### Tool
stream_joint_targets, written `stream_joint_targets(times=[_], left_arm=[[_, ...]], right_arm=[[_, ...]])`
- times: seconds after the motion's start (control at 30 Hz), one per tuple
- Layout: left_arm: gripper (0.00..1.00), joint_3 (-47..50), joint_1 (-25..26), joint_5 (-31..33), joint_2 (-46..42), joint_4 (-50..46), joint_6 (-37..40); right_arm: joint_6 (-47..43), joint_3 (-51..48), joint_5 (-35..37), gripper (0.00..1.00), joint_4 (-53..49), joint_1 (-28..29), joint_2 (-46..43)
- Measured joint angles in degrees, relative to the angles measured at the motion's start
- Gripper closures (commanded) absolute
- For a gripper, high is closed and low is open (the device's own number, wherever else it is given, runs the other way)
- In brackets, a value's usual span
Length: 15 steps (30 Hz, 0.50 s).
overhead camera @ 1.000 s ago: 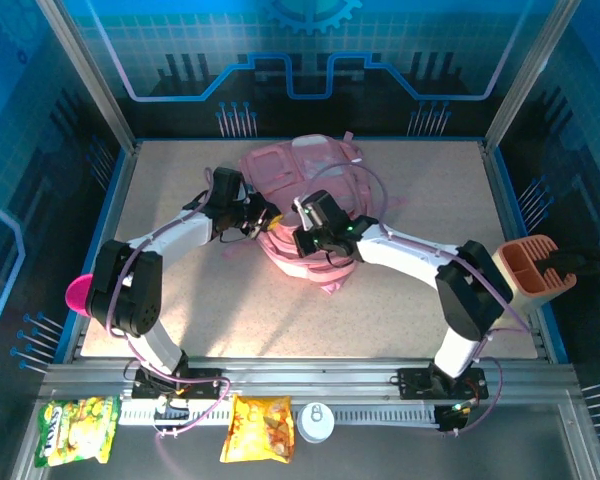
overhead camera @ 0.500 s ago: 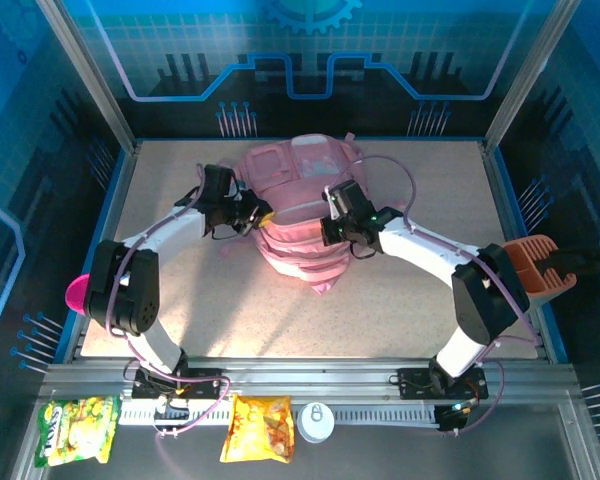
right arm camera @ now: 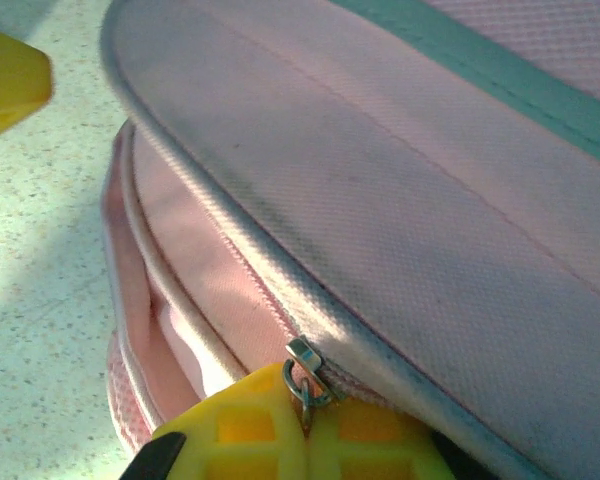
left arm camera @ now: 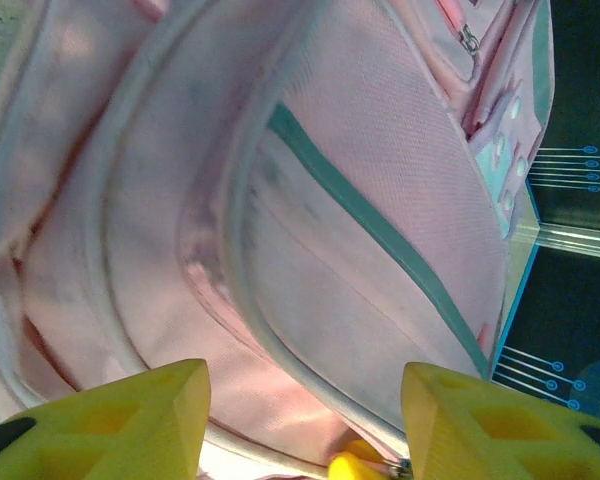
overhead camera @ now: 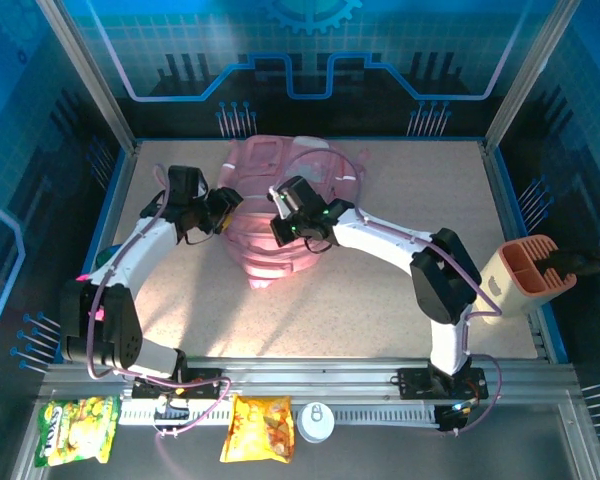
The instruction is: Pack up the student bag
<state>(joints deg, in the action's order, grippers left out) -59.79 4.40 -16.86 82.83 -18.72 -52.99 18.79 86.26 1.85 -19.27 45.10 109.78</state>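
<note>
The student bag (overhead camera: 265, 255) lies far-centre on the table (overhead camera: 380, 300); the left gripper (overhead camera: 228, 207) sits just beside its left flank; the right gripper (overhead camera: 283, 222) is over its middle, a zip pull (right arm camera: 302, 378) seemingly between its fingers; a divided holder (overhead camera: 525, 275) stands at the right edge.

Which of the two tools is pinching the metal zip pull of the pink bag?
The right tool, shut on the zip pull of the student bag. The left tool differs: its yellow fingers stand wide apart.
</note>
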Motion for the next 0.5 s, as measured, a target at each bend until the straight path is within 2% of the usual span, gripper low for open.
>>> stream_joint_targets(times=[0.2, 0.37, 0.5], left_arm=[[0.47, 2.54, 1.2, -2.89, 0.68, 3.39, -4.46], [0.53, 2.43, 3.5, -4.7, 4.11, 6.75, -6.67], [0.69, 2.29, 4.11, -5.31, 6.05, 7.96, -7.74]], right_arm=[[0.44, 0.81, -1.51, 1.0, 0.02, 0.59, 0.5], [0.9, 0.81, -2.36, 1.0, 0.02, 0.59, 0.5], [1.11, 0.72, -2.32, 1.0, 0.0, 0.59, 0.5]])
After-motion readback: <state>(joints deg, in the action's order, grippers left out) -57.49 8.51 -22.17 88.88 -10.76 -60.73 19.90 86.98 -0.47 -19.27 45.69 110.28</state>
